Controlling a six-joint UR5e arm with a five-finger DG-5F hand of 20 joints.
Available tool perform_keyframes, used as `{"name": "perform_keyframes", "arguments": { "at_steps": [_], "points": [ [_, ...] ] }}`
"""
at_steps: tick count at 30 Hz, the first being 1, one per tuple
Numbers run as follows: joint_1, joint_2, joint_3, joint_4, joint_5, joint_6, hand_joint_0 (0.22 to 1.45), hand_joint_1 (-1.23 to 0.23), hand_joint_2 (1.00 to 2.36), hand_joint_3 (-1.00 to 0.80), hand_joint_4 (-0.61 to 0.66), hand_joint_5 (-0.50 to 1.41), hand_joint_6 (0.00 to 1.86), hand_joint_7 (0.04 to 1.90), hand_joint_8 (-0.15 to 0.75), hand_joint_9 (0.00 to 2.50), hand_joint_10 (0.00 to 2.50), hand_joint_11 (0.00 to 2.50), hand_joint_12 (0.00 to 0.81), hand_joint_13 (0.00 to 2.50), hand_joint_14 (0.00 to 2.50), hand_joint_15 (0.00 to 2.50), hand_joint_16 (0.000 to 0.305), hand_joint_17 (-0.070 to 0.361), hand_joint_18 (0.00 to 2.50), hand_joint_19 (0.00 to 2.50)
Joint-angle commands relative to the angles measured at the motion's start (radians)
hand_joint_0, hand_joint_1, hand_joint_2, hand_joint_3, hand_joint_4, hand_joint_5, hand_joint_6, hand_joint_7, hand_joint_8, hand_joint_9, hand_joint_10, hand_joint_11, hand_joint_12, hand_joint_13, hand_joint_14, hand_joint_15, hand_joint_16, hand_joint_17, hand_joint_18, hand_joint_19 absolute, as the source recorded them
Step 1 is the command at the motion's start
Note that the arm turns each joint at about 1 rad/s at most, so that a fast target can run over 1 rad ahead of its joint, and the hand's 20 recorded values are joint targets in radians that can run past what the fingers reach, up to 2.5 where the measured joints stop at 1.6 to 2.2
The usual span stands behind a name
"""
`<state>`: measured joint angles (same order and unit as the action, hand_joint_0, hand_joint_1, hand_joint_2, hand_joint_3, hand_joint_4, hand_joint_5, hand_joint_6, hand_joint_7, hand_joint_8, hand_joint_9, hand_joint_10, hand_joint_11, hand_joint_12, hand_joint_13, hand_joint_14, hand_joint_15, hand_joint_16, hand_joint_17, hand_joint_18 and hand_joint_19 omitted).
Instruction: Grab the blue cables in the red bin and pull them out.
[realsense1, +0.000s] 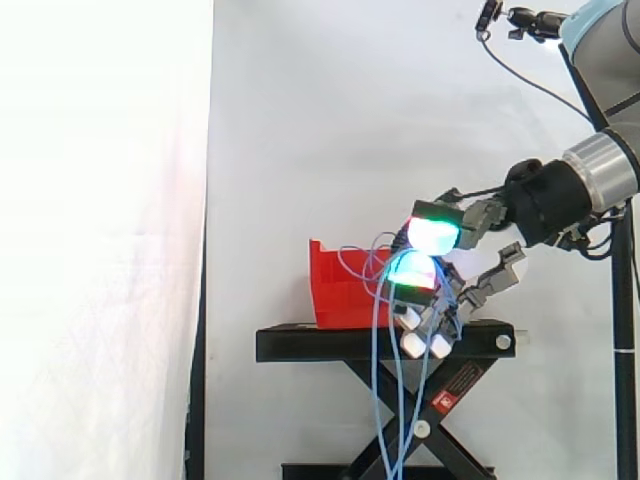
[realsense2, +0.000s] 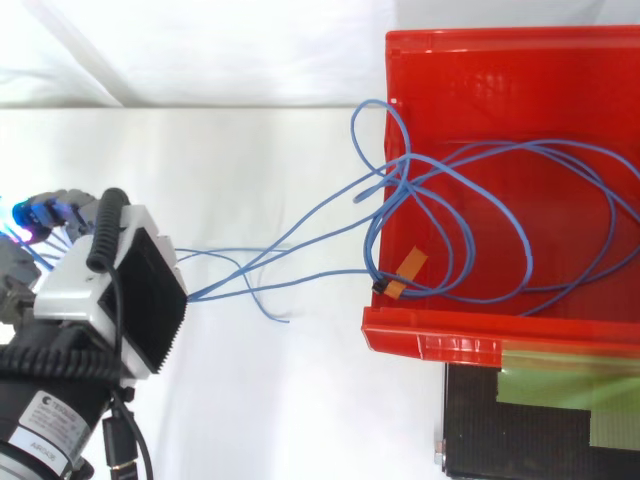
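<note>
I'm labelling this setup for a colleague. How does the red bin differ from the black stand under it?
The red bin is an open-topped box holding loops of the blue cables; the black stand is a flat platform on crossed legs. The bin is narrower, sitting on the left part of the stand's top in the side view. Both stand before the white curtain.

Bright, even light; glare on curtain (realsense1: 100, 240).
</note>
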<state>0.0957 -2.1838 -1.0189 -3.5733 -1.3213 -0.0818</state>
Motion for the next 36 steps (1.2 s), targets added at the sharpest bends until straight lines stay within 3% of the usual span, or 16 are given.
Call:
{"name": "perform_keyframes", "arguments": {
  "at_steps": [1,7,10,13,18,29,32,33,36],
  "points": [
    [-0.004,0.001,-0.001,-0.002,-0.001,-0.042,0.89,-0.83,1.0,-1.0,0.05,1.04,0.61,0.65,0.22,0.95,0.02,0.55,0.289,0.79,0.02,0.47,0.038,0.085,0.66,0.64],
    [-0.004,-0.001,-0.001,-0.004,-0.001,-0.074,0.89,-0.83,1.0,-1.0,0.05,1.04,0.61,0.66,0.219,0.95,0.02,0.56,0.289,0.79,0.02,0.48,0.038,0.085,0.66,0.64],
    [-0.004,-0.001,-0.02,-0.001,-0.003,-0.108,0.89,-0.83,1.0,-1.0,0.05,1.04,0.61,0.66,0.218,0.98,0.02,0.6,0.287,0.85,0.02,0.52,0.038,0.084,0.66,0.64],
    [-0.004,-0.001,-0.044,0.001,-0.003,-0.118,0.89,-0.83,1.0,-1.0,0.05,1.04,0.61,0.65,0.208,1.06,0.03,0.73,0.292,0.97,0.03,0.65,0.038,0.085,0.7,0.67],
    [-0.004,0.001,-0.044,0.004,-0.003,-0.118,0.89,-0.83,1.0,-1.0,0.05,1.03,0.61,0.66,0.204,1.17,0.03,0.93,0.3,1.21,0.03,0.93,0.038,0.085,0.76,0.74],
    [-0.005,0.001,-0.044,0.004,-0.004,-0.118,0.9,-0.82,1.0,-1.0,0.06,1.03,0.61,0.66,0.216,1.15,0.03,0.9,0.287,1.66,0.01,1.51,0.037,0.083,0.99,1.0],
    [-0.005,0.001,-0.046,0.005,-0.004,-0.118,0.9,-0.82,1.0,-1.0,0.07,1.03,0.61,0.66,0.219,1.16,0.03,0.91,0.285,1.71,0.25,1.44,0.037,0.083,1.05,1.06],
    [-0.005,-0.001,-0.044,0.004,-0.006,-0.118,0.9,-0.83,1.0,-1.0,0.06,1.03,0.6,0.66,0.218,1.16,0.03,0.91,0.278,1.69,0.57,1.3,0.036,0.082,1.08,1.12],
    [-0.005,0.001,-0.044,0.005,-0.006,-0.118,0.9,-0.83,1.0,-1.0,0.06,1.03,0.6,0.67,0.223,1.17,0.03,0.91,0.269,1.66,1.16,0.98,0.036,0.08,1.13,1.19]
  ]
}}
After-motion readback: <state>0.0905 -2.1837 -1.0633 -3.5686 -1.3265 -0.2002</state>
